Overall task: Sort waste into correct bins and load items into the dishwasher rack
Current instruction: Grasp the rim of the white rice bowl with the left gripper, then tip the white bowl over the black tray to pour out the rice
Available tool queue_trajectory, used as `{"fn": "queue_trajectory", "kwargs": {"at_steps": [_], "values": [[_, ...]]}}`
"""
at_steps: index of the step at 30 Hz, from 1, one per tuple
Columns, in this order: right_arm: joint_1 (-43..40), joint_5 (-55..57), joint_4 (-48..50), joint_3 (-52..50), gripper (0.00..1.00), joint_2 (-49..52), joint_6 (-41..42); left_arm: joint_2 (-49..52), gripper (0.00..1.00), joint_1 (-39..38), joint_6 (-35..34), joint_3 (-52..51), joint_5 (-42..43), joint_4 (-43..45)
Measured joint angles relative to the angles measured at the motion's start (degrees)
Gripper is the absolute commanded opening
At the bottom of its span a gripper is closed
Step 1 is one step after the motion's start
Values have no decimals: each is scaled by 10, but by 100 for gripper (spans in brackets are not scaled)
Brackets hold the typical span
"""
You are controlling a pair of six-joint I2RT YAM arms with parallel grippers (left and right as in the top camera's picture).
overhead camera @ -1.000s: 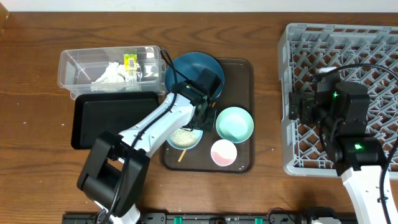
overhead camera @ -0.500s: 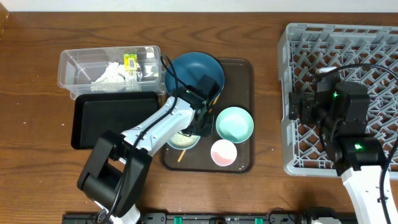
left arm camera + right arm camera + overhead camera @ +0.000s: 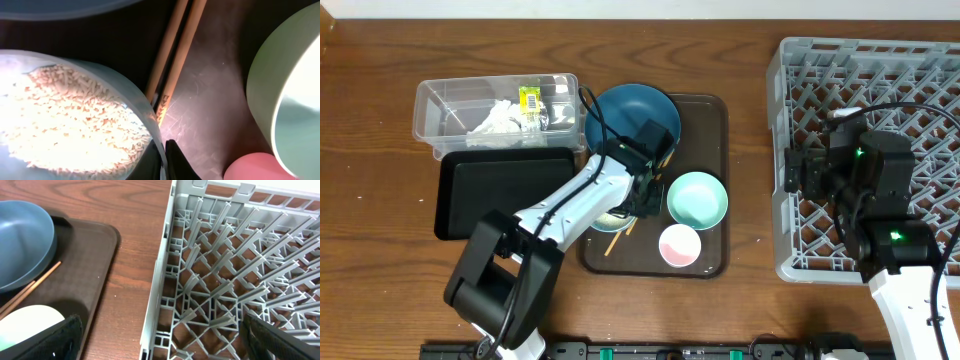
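The left gripper (image 3: 640, 200) is low over the brown serving tray (image 3: 712, 120), at the right edge of the white bowl (image 3: 141, 102) that holds the rice (image 3: 70, 120). Its wrist camera shows two dark fingers, one on each side of the bowl's rim, so it grips the rim. The chopsticks (image 3: 175, 50) lie side by side on the tray between this bowl and the mint-green bowl (image 3: 697, 199). The pink bowl (image 3: 679, 245) sits nearer, and the dark blue dish (image 3: 625, 110) sits at the tray's far left. Further left, the clear tub (image 3: 435, 100) holds the wrapper (image 3: 530, 100) and tissue (image 3: 495, 120), with the black tray (image 3: 500, 185) just near of it. The right gripper (image 3: 162, 330) hangs over the left part of the grey rack (image 3: 800, 60), fingers spread wide and holding nothing.
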Motion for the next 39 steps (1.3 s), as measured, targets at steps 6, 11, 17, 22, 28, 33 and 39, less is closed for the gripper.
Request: {"fn": "queue_trajectory", "kwargs": {"at_steps": [6, 11, 17, 22, 28, 33, 39], "values": [[0, 0, 0, 0, 99, 0, 0, -34, 6, 2, 4, 8, 4, -17], [0, 0, 0, 0, 99, 0, 0, -111, 6, 37, 18, 9, 10, -31], [0, 0, 0, 0, 99, 0, 0, -177, 6, 149, 66, 13, 69, -34], [0, 0, 0, 0, 99, 0, 0, -180, 6, 269, 100, 14, 158, -44], [0, 0, 0, 0, 99, 0, 0, -174, 5, 429, 160, -1, 309, -39], [0, 0, 0, 0, 99, 0, 0, -150, 6, 532, 216, -30, 441, -40], [0, 0, 0, 0, 99, 0, 0, -99, 6, 611, 271, -55, 586, -40]]}}
